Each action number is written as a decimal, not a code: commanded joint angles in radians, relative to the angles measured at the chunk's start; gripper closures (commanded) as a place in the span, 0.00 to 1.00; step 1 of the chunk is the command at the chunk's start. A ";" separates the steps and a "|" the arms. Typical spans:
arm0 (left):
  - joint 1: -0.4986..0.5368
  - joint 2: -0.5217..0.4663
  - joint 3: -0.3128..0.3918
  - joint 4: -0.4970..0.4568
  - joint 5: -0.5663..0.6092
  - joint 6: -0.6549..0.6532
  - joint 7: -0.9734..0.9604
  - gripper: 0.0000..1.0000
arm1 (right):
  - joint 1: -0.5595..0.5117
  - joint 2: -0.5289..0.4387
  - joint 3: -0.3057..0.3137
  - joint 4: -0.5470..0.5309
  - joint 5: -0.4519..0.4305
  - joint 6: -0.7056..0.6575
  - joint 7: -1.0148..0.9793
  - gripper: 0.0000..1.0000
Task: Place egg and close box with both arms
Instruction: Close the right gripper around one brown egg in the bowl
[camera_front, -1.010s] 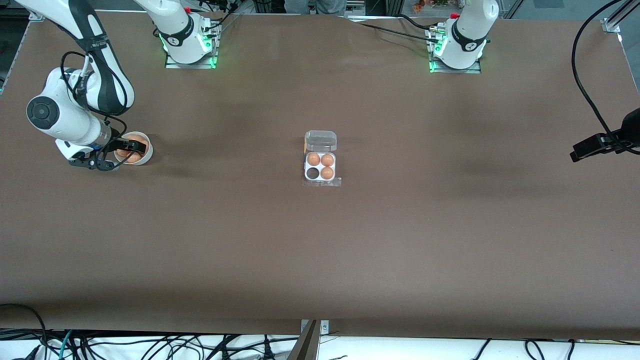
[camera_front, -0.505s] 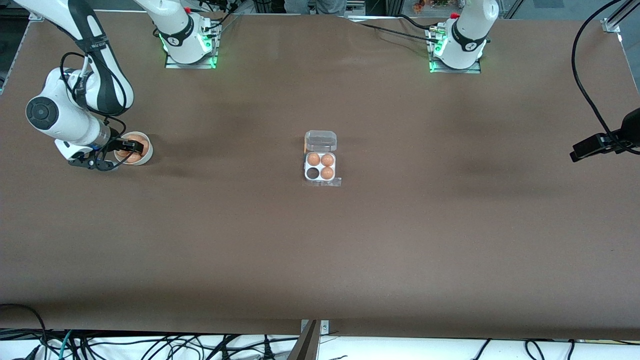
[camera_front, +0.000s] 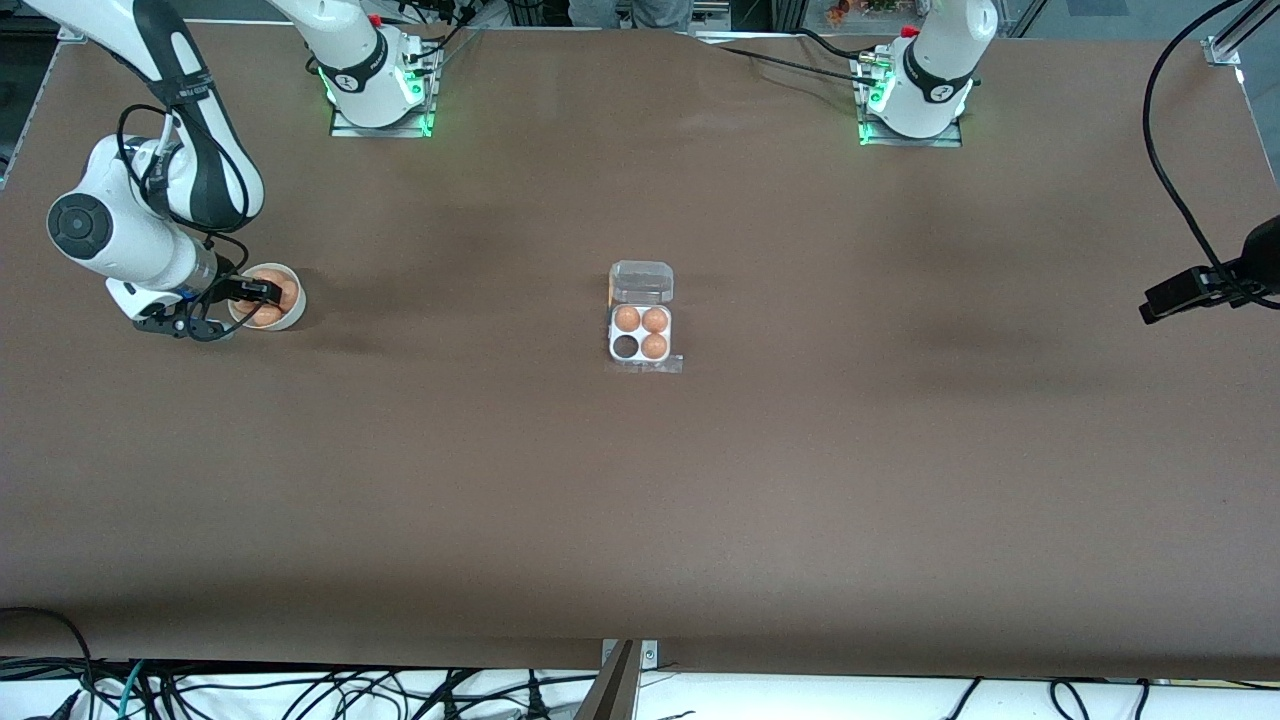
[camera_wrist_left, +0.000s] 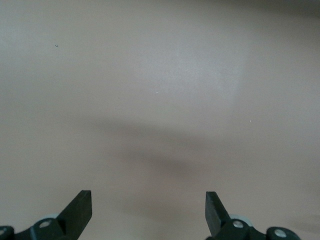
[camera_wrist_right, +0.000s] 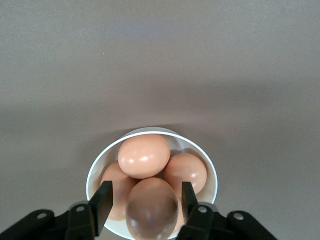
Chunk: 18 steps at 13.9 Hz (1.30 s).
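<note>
The box's white tray sits mid-table with three eggs in it and one empty cell. Its clear lid lies open, on the side toward the robots' bases. A white bowl near the right arm's end holds several eggs. My right gripper is down at the bowl. In the right wrist view it is open, with a finger on each side of one egg and small gaps showing. My left gripper is open and empty over bare table, and waits at the left arm's end.
The bowl's rim shows in the right wrist view with other eggs packed against the straddled one. Cables hang along the table's front edge. A black cable loops over the table at the left arm's end.
The right arm has shifted very slightly toward its end of the table, with its gripper still at the bowl. The box and the left arm have not moved.
</note>
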 joint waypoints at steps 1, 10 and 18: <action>-0.004 0.000 0.002 0.014 -0.011 -0.017 0.017 0.00 | -0.005 0.004 0.000 0.003 -0.014 -0.015 -0.012 0.39; -0.007 0.004 0.002 0.014 -0.014 -0.017 0.015 0.00 | -0.004 0.004 0.000 0.008 -0.014 -0.038 -0.015 0.51; -0.010 0.004 0.000 0.014 -0.014 -0.017 0.014 0.00 | 0.001 0.007 0.002 0.020 -0.014 -0.038 -0.018 0.63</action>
